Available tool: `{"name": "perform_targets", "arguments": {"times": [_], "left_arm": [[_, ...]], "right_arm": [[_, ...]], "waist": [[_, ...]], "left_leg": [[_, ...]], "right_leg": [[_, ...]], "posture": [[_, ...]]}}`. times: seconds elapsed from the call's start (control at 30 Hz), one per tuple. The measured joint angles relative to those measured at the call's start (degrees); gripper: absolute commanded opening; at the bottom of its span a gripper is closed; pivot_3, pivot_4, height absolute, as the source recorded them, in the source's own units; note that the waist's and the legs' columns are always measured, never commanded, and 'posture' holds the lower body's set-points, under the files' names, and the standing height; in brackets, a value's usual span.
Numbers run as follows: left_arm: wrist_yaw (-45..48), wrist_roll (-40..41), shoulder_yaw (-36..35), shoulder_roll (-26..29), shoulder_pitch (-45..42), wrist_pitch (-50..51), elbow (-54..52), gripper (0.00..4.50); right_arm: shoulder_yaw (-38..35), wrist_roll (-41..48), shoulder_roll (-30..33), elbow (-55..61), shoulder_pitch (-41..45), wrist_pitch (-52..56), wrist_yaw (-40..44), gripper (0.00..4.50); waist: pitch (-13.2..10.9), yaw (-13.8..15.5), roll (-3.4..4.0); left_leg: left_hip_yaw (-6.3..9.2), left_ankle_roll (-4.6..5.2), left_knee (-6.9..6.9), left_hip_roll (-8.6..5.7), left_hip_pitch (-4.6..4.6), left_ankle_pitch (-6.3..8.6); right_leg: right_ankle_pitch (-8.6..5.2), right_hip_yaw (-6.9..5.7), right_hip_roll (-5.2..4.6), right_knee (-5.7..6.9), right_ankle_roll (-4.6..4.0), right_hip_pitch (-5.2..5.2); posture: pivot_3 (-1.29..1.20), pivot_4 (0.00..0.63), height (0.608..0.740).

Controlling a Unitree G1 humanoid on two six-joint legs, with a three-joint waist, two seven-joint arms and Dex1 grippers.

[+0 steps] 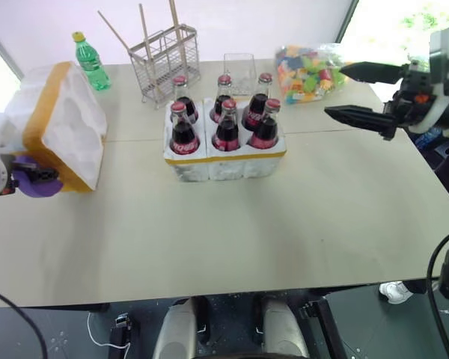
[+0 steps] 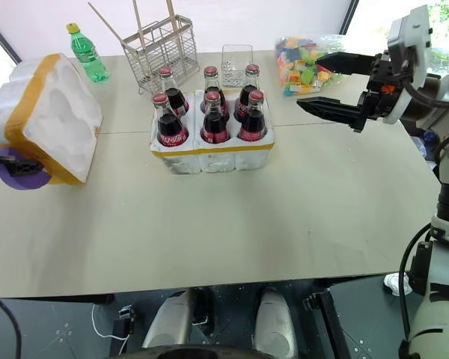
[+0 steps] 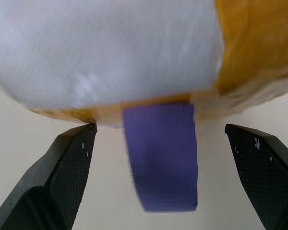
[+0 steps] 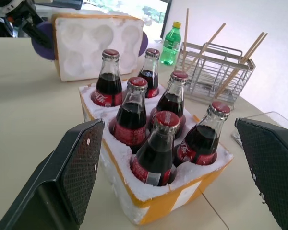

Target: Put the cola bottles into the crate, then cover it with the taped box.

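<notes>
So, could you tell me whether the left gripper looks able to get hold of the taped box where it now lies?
Probably yes. The left gripper is open right at the taped box, its fingers either side of the purple disc.

Six cola bottles (image 1: 226,120) stand in the crate (image 1: 223,159) at the worktop's (image 1: 284,224) middle. The taped box (image 1: 60,127) sits at the left edge, tipped on its side — hollow facing the crate. Behind the crate: a wire basket (image 1: 165,63), with a plastic bottle (image 1: 90,63) to its left and a bag of blocks (image 1: 310,71) at far right.
</notes>
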State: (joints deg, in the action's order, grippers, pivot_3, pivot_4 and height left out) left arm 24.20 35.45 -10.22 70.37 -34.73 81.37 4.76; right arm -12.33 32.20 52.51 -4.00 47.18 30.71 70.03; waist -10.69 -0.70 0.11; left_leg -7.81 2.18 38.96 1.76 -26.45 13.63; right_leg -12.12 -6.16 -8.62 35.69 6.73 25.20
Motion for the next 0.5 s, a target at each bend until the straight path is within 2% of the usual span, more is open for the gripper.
{"name": "perform_targets", "arguments": {"times": [0.13, 0.4, 0.5], "left_arm": [[2.8, -2.0, 4.5, -1.5, -3.4, -1.0, 3.5, 4.50], [6.0, -5.7, 7.3, -3.4, -5.0, -2.1, 6.6, 4.50], [6.6, -7.8, 8.4, -3.7, -7.3, -3.4, 8.6, 3.66]], "right_arm": [[-1.8, 2.4, 0.4, 1.7, 1.4, 2.2, -1.8, 4.46], [-2.8, 5.0, 1.1, 4.5, 2.2, 4.4, -3.6, 4.46], [-2.8, 5.1, 0.9, 5.2, 1.1, 4.3, -4.2, 4.50]], "waist": [[0.0, 0.1, -0.01], [0.0, 0.2, -0.05], [0.0, 0.2, -0.08]], "left_leg": [[0.02, 0.05, 0.05, 0.00, -0.01, -0.02], [0.08, 0.07, 0.10, 0.01, -0.01, -0.02], [0.08, 0.08, 0.11, 0.00, 0.00, -0.03]], "right_leg": [[0.00, 0.00, -0.01, 0.03, 0.00, -0.01], [0.00, 0.00, -0.02, 0.08, 0.00, -0.01], [0.00, 0.00, -0.03, 0.12, 0.00, -0.02]], "posture": [[0.00, 0.150, 0.736], [0.00, 0.150, 0.736], [0.00, 0.150, 0.736]]}}
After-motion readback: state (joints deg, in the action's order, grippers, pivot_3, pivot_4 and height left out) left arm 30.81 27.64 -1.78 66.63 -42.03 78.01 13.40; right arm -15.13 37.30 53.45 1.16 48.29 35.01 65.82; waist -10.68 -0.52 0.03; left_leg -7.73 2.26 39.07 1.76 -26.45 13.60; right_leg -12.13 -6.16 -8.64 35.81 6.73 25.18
